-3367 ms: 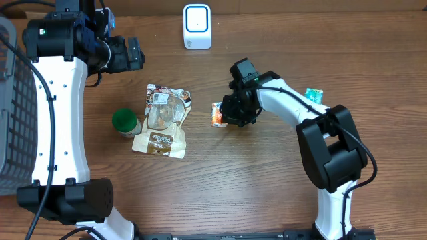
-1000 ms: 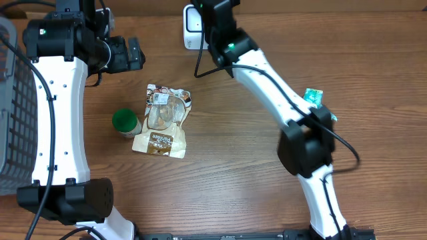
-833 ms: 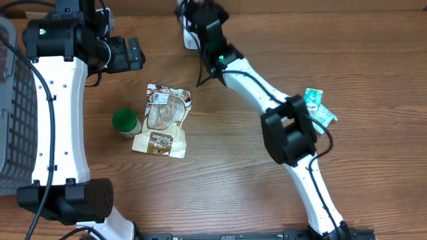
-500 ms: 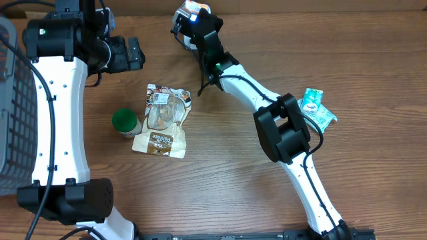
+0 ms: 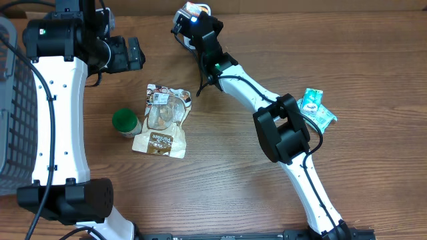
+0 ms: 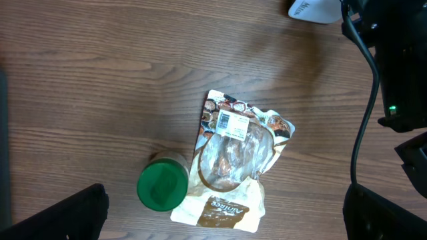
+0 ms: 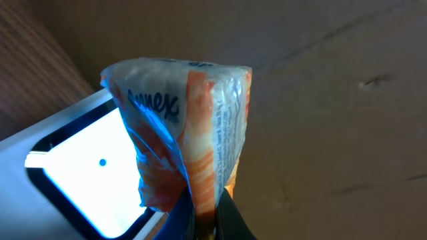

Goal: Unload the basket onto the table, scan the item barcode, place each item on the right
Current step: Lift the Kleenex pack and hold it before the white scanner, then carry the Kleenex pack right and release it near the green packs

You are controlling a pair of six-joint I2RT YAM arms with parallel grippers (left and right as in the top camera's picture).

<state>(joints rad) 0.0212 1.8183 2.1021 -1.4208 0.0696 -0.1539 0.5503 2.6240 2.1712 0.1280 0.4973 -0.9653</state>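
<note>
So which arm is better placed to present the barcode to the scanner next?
Right. The right gripper is shut on the Kleenex tissue packet, holding it directly in front of the lit scanner. The left gripper is open and empty, off to the side of the scanner.

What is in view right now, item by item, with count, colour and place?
tissue packet: 1, orange and white, held up at the scanner's lit window
scanner: 1, white, far side, centre
snack pouch: 1, brown with a clear window, left of centre
jar: 1, green lid, beside the pouch's left edge
sachets: apparently 2, teal and white, overlapping, right side
basket: 1, grey, far left edge
left gripper: 1, black, open, empty, far left
right gripper: 1, black, shut on the tissue packet
</note>
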